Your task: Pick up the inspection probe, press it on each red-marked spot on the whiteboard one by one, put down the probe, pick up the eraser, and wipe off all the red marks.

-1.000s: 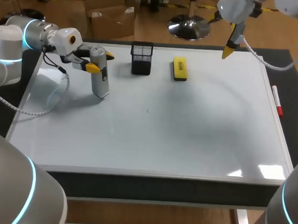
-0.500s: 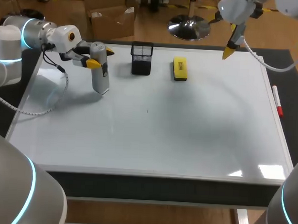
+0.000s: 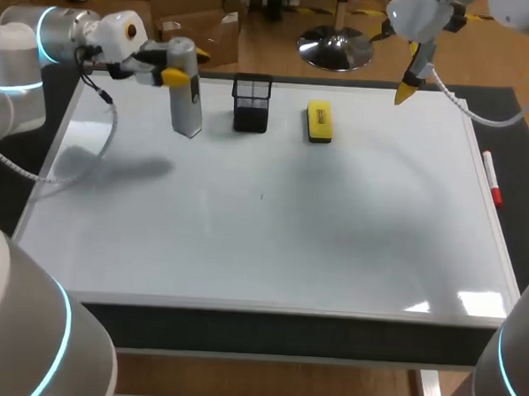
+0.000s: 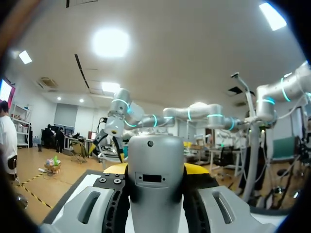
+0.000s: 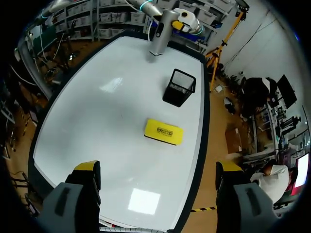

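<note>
The grey inspection probe point(image 3: 186, 101) hangs upright above the back left of the whiteboard point(image 3: 271, 234), just left of the black mesh holder point(image 3: 252, 102). My left gripper point(image 3: 188, 74) is shut on its upper part; in the left wrist view the probe point(image 4: 155, 150) fills the gap between the yellow tips of that gripper point(image 4: 156, 170). The yellow eraser point(image 3: 319, 121) lies flat to the right of the holder. My right gripper point(image 3: 408, 86) stands open high over the far right corner, with the eraser point(image 5: 164, 131) on the board off to its left. No red marks show on the board.
A red-capped marker point(image 3: 492, 179) lies along the whiteboard's right edge. The mesh holder point(image 5: 178, 87) stands between the probe point(image 5: 159, 34) and the eraser. A tiny dark speck point(image 3: 262, 196) sits near the board's middle.
My left arm has lifted the probe off the board and carried it back and a little right, toward the mesh holder. The right arm has kept still.
</note>
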`<state>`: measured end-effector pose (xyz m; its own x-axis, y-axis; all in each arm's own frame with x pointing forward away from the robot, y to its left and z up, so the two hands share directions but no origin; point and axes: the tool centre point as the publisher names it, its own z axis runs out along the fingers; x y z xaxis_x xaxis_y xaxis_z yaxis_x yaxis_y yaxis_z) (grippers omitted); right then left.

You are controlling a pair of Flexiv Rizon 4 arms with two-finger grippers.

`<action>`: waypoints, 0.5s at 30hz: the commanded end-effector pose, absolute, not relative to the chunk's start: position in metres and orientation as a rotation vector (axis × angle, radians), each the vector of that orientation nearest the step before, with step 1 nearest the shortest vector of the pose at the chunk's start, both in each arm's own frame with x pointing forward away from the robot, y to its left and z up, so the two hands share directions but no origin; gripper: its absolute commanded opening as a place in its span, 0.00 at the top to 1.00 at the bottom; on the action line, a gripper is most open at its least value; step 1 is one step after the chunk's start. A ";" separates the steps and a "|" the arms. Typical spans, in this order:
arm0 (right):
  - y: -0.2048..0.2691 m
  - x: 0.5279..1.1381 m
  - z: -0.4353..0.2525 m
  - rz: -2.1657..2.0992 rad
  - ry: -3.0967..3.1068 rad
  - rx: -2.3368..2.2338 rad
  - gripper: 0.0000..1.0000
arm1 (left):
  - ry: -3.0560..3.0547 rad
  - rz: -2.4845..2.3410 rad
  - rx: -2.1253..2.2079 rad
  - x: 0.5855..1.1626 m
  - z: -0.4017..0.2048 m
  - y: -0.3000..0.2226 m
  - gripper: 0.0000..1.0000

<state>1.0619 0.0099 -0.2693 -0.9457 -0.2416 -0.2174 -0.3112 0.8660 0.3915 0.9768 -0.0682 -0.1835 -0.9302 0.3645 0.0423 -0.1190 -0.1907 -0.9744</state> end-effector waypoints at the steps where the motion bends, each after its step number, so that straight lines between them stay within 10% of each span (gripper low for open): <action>1: 0.010 1.062 -0.268 0.639 2.881 -0.432 0.00 | -1.840 2.208 -0.201 0.981 -0.168 -0.077 1.00; 15: 0.010 1.062 -0.268 0.639 2.881 -0.432 0.00 | -1.863 2.301 -0.163 1.028 -0.139 -0.113 1.00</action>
<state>1.0616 0.0100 -0.2692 -0.9456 -0.2414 -0.2179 -0.3112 0.8662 0.3910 1.0275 -0.1060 -0.1454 -0.9747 0.2225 0.0225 -0.0702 -0.2089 -0.9754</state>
